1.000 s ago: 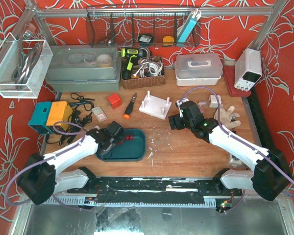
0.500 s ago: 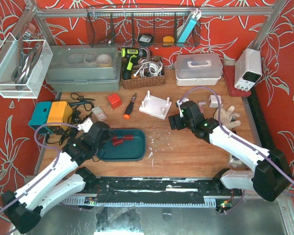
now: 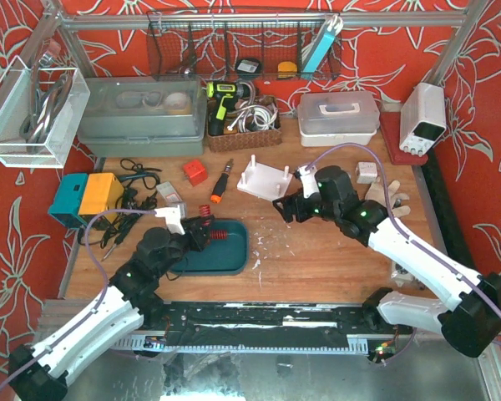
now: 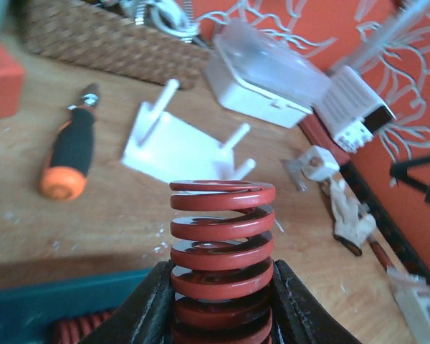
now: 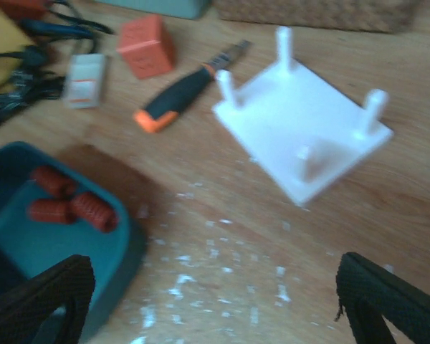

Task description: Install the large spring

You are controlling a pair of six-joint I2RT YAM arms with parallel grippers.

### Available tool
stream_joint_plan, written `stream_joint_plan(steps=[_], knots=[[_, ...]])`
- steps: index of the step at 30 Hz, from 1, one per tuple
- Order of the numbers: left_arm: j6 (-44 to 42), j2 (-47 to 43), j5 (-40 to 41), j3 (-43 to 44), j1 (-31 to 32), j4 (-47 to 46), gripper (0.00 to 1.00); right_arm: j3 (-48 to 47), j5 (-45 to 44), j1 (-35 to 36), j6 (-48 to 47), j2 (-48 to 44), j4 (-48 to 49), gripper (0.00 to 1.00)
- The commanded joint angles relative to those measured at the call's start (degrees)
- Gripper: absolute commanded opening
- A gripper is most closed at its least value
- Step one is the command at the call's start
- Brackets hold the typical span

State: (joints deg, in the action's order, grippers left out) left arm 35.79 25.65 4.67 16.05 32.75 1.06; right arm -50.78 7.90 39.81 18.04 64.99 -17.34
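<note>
My left gripper (image 4: pixel 222 287) is shut on the large red spring (image 4: pixel 222 251), which stands upright between its black fingers. In the top view the gripper (image 3: pixel 202 236) holds the spring (image 3: pixel 205 215) above the far edge of the teal tray (image 3: pixel 234 255). The white peg base (image 3: pixel 265 180) with several upright pegs lies on the table beyond; it also shows in the left wrist view (image 4: pixel 183 147) and the right wrist view (image 5: pixel 301 136). My right gripper (image 3: pixel 285 209) is open and empty, hovering just in front of the base.
Three smaller red springs (image 5: pixel 68 203) lie in the teal tray (image 5: pixel 29 251). An orange-handled screwdriver (image 3: pixel 220 185) and a red cube (image 3: pixel 194 172) lie left of the base. A glove (image 3: pixel 392 199), a wicker basket (image 3: pixel 244 125) and a white box (image 3: pixel 337 117) stand behind.
My left gripper has lifted the large spring out of the tray and moved it up and right. My right gripper has shifted left toward the white base.
</note>
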Motion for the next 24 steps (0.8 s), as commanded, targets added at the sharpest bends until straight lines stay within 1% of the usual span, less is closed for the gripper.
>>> stream_joint_plan(steps=[1,5,7,8,10,13,15,19,24], knots=[[-13.0,2.5,-7.4,-2.8,1.7,-20.4,0.0,-4.4,11.4,2.0,1.3,-0.7,-3.4,0.9],[-20.7,6.6,-7.0,-6.6,4.7,-30.7,0.0,-7.1,14.8,4.9,1.5,0.0,-4.0,0.85],[-24.1,9.5,-8.8,-7.6,5.7,-35.5,0.0,-8.6,16.8,6.5,1.8,1.0,-4.1,0.82],[-26.7,11.0,-11.2,-8.1,6.4,-38.0,0.0,-9.4,17.7,7.4,2.1,1.8,-4.1,0.81],[-32.0,13.4,-12.6,-9.2,8.5,-42.3,0.0,-11.2,19.0,9.0,2.3,3.2,-4.9,0.81],[-36.1,16.5,-12.8,-10.2,10.6,-47.9,0.0,-12.5,19.6,10.8,1.7,5.1,-6.1,0.81],[-38.8,18.4,-15.0,-10.3,11.5,-50.8,0.0,-12.9,19.6,11.5,1.6,6.3,-6.4,0.81],[-41.1,21.8,-15.4,-10.0,12.7,-53.8,0.0,-14.8,18.9,13.1,0.9,9.7,-8.0,0.8],[-41.3,22.8,-15.6,-11.2,13.6,-56.5,0.0,-16.0,19.1,14.7,0.0,12.2,-9.5,0.73]])
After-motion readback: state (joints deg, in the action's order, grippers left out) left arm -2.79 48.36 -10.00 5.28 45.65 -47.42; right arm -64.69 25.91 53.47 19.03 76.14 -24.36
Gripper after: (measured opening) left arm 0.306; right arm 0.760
